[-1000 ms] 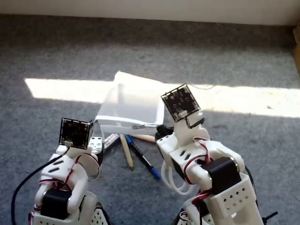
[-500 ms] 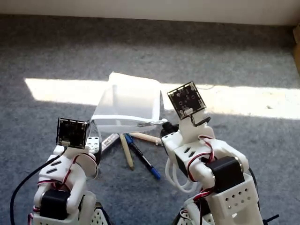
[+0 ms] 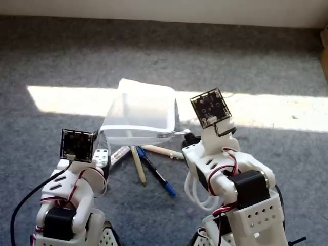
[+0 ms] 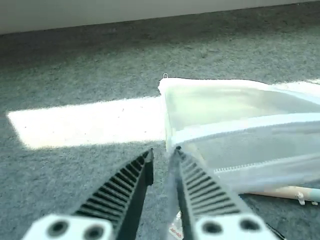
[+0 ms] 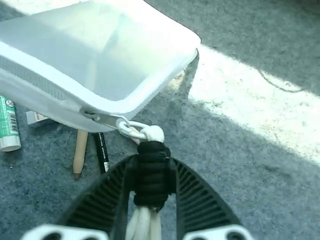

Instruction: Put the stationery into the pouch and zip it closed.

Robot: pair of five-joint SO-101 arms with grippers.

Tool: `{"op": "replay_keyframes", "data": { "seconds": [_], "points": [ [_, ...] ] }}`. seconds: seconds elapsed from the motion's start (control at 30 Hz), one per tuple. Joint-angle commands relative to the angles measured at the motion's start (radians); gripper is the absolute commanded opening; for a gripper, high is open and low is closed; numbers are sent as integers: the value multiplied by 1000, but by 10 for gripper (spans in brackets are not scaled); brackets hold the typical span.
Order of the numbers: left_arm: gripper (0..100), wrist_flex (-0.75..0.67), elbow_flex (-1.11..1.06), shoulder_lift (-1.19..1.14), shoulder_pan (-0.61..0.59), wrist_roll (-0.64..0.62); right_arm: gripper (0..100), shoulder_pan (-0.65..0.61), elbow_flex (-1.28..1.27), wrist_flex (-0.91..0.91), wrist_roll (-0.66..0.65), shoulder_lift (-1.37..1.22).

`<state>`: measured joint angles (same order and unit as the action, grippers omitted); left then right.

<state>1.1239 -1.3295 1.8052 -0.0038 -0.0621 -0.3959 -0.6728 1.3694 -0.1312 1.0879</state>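
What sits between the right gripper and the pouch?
In the right wrist view, a black-wrapped pull cord, clamped in the right gripper, ends in a white knot and ring hooked to the pouch at its zipper.

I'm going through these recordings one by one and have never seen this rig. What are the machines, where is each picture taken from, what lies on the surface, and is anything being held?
These are two small robot arms side by side, each ending in a two-fingered gripper. The high view looks down on both from above. The other two pictures come from a camera on each arm's wrist, looking along its own gripper.

On the grey carpet lies a translucent white pouch. Between it and the arms, outside the pouch, lies loose stationery: a pencil, a blue pen and a few more pieces.

The right gripper is shut on the black zip pull cord, which hangs from the pouch's zip. The left gripper seems to pinch the pouch's edge near a corner.
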Motion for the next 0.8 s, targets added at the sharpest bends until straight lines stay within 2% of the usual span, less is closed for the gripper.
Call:
{"op": "replay_keyframes", "data": {
  "seconds": [0.0,0.2,0.47,0.6,0.77],
  "points": [
    [185,12,42,-4,-13,-9,4,-27,54,2,-3,25],
    [183,11,15,-4,-13,-8,4,-30,54,2,-3,25],
    [183,-97,-85,-5,-13,-2,4,-30,90,4,21,27],
    [178,-100,-96,-5,-13,23,4,-31,130,38,25,27],
    [41,-98,-85,-5,-13,25,4,-31,128,36,25,27]
  ]
}}
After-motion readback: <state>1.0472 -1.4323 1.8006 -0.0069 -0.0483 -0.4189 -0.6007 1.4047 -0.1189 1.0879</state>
